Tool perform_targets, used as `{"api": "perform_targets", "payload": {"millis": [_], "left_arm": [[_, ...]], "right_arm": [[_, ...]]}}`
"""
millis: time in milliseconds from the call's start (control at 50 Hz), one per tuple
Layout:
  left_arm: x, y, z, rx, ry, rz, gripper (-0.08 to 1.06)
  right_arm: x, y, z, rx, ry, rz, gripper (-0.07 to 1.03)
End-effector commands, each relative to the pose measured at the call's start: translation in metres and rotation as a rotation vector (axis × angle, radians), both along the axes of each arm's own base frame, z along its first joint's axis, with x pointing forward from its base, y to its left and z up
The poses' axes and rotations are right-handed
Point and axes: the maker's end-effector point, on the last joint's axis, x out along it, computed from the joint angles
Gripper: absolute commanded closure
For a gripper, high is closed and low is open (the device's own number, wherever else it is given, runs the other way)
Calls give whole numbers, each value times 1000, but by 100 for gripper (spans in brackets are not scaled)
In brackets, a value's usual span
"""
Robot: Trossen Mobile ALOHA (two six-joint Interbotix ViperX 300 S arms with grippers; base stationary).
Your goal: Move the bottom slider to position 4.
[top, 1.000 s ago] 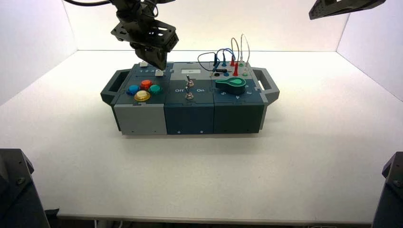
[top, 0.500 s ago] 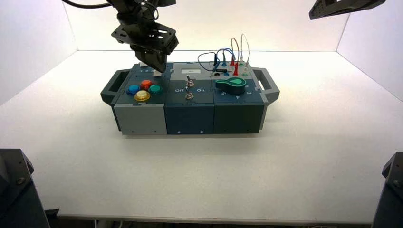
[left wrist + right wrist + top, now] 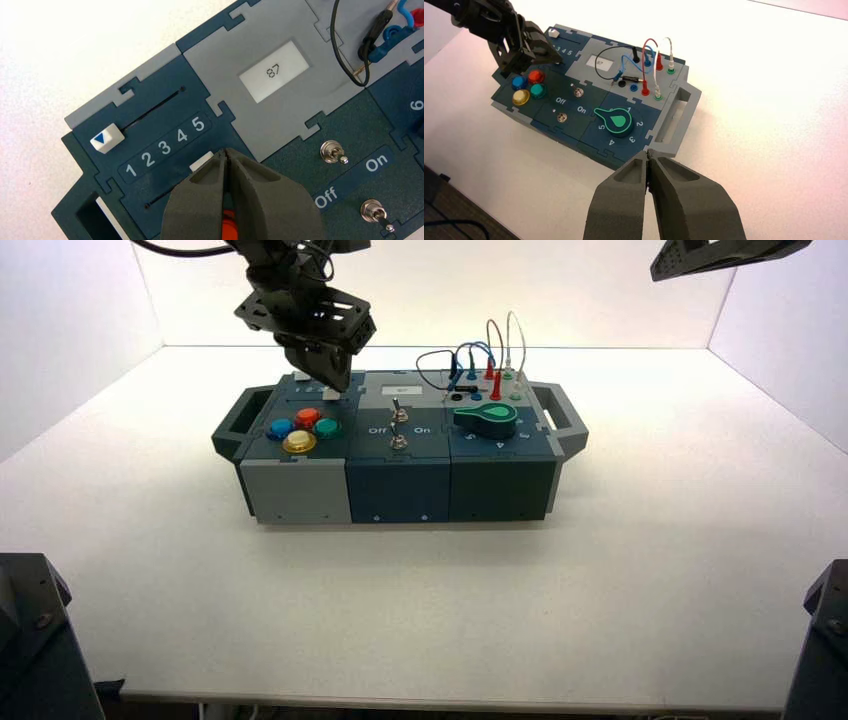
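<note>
The bottom slider's white knob [image 3: 201, 161] sits in its track on the dark blue panel below the row of digits 1 to 5. It is about level with digit 4 [image 3: 182, 135] and half hidden by my fingers. My left gripper [image 3: 226, 152] is shut, with its tips against the knob's side toward the 5 end. In the high view the left gripper [image 3: 328, 380] hangs over the box's back left corner, with the knob [image 3: 329, 395] just under it. My right gripper [image 3: 647, 152] is shut and empty, held high at the right.
The other slider's white knob [image 3: 107, 139], with a blue triangle, sits at the far end of its track near digit 1. A small display [image 3: 273, 71] reads 87. Two toggle switches [image 3: 332, 152], coloured buttons [image 3: 300, 428], a green knob [image 3: 487, 418] and wires [image 3: 480, 360] fill the rest of the box.
The left gripper has shifted slightly to the left along the slider track, and the white knob has moved with it. The right arm has not moved.
</note>
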Motion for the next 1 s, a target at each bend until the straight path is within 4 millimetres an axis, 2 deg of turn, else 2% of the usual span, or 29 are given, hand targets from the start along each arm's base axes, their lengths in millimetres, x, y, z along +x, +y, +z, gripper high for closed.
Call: {"api": "perform_targets", "payload": {"millis": [20, 220, 360, 460, 540, 600, 700, 780, 860, 1000], "left_arm": [[13, -6, 16, -19, -47, -6, 100], [14, -16, 19, -27, -56, -26, 100], [17, -20, 30, -39, -73, -29, 100], [19, -22, 49, -60, -106, -30, 100], [19, -23, 72, -87, -154, -26, 100], [18, -22, 92, -113, -192, -22, 100], [10, -19, 140, -168, -276, -18, 100], [0, -15, 165, -197, -313, -15, 100], [-8, -11, 181, -219, -340, -9, 100], [-18, -6, 187, -235, -346, 3, 100]], "right_arm": [[3, 2, 5, 9, -14, -2, 99], [3, 2, 5, 9, -14, 0, 99], [3, 2, 5, 9, -14, -2, 99], [3, 2, 5, 9, -14, -2, 99], [3, 2, 5, 10, -14, -2, 99], [3, 2, 6, 10, -16, 0, 99], [3, 2, 6, 10, -14, 0, 99], [3, 2, 6, 10, -12, -2, 99], [3, 2, 7, 10, -14, 0, 99], [3, 2, 7, 15, -13, -1, 99]]}}
